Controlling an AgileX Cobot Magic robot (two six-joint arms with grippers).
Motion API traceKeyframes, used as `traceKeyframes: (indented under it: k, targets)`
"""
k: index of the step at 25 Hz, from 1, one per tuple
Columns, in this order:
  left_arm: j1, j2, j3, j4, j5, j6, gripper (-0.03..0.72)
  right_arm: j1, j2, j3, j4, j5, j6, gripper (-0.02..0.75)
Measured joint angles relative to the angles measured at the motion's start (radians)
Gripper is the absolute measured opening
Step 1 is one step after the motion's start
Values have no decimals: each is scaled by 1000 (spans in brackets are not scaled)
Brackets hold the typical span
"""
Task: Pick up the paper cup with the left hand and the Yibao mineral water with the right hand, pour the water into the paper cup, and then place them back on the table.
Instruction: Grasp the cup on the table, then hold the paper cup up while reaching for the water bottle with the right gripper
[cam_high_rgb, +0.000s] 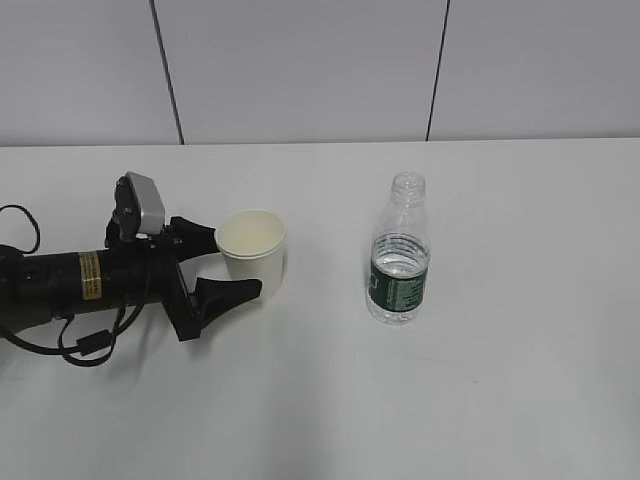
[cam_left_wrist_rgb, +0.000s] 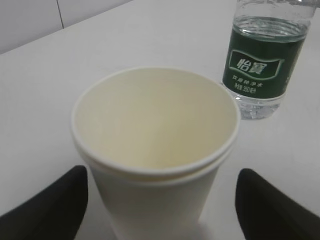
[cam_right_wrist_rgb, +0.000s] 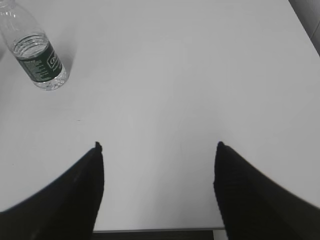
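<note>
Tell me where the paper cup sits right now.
In the exterior view the paper cup stands upright on the table, left of centre, between the left hand's open fingers, with the Yibao mineral water to its right.

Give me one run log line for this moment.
left gripper: open around paper cup | right gripper: open, empty | bottle: upright on table

I read this as a laboratory test bench: a bare white table (cam_high_rgb: 480, 400) backed by plain grey wall panels (cam_high_rgb: 300, 70) with dark vertical seams. A cabled black robot arm (cam_high_rgb: 60, 285) lies on the tabletop; ahead of its fingers (cam_high_rgb: 228, 295) stand only a paper cup (cam_high_rgb: 252, 255) and a water bottle (cam_high_rgb: 400, 255).
</note>
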Motion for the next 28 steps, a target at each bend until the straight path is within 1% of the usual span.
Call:
traceKeyframes:
  k: [6,9,28]
  targets:
    - [-31,29,-51,-9,-1,-2,553,0,0,0,0,0,0,538]
    - [-45,35,-55,-24,0,-2,553,0,0,0,0,0,0,537]
    - [-46,54,-57,-59,0,-2,553,0,0,0,0,0,0,536]
